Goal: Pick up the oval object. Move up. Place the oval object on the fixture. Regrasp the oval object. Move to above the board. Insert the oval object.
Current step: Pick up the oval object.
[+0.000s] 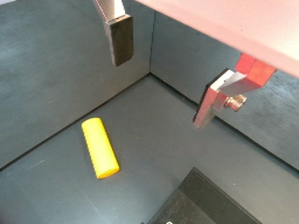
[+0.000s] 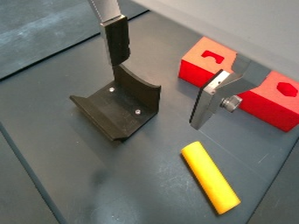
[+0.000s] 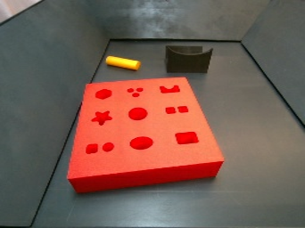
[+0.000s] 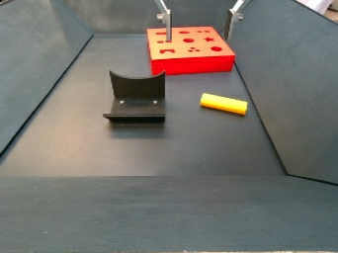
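The oval object is a yellow peg lying on its side on the dark floor, seen in both wrist views (image 1: 100,147) (image 2: 211,178) and both side views (image 3: 121,62) (image 4: 223,103). The fixture (image 2: 121,105) stands near it, also in both side views (image 3: 187,58) (image 4: 134,97). The red board (image 3: 143,134) lies flat with its recesses up, also in a side view (image 4: 192,49). My gripper (image 1: 167,74) (image 2: 163,74) is open and empty, well above the floor. Its fingers (image 4: 164,14) show at the frame's edge over the board. It is out of view in the side view that shows the whole board.
Grey walls enclose the floor on all sides (image 3: 71,44) (image 4: 284,89). The peg lies between the fixture and a side wall. The board takes up one end of the enclosure.
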